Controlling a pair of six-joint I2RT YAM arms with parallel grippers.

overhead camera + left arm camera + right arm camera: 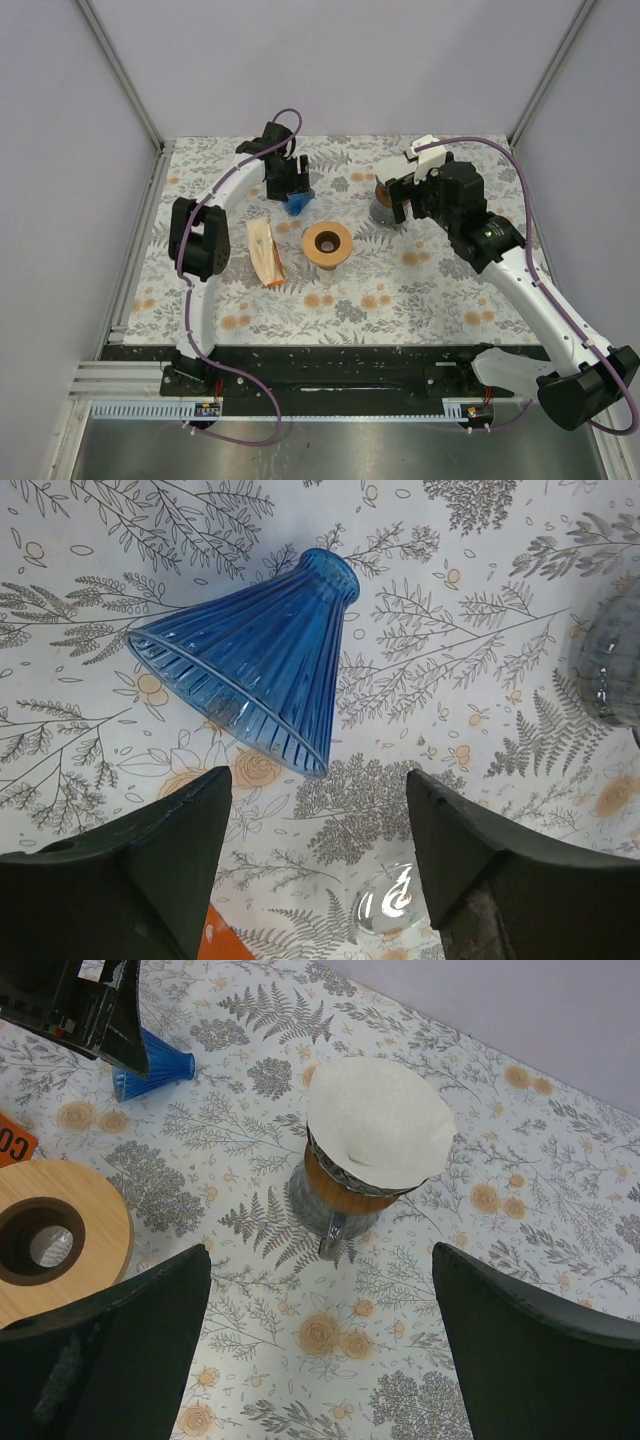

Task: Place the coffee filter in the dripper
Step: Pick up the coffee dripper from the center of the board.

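The left hand (317, 815) is open and holds nothing. The blue dripper (250, 665) lies on its side on the flowery surface (480, 610), just in front of this hand's fingers, with its wide mouth nearer the hand. The right hand (320, 1275) is wide open too. The white coffee filter (378, 1120) sits on top of a glass pot (335, 1200), just ahead of the right hand. A wooden ring (95, 1225) lies to that hand's left.

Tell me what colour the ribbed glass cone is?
Blue and see-through. The cone shows best in the left wrist view.
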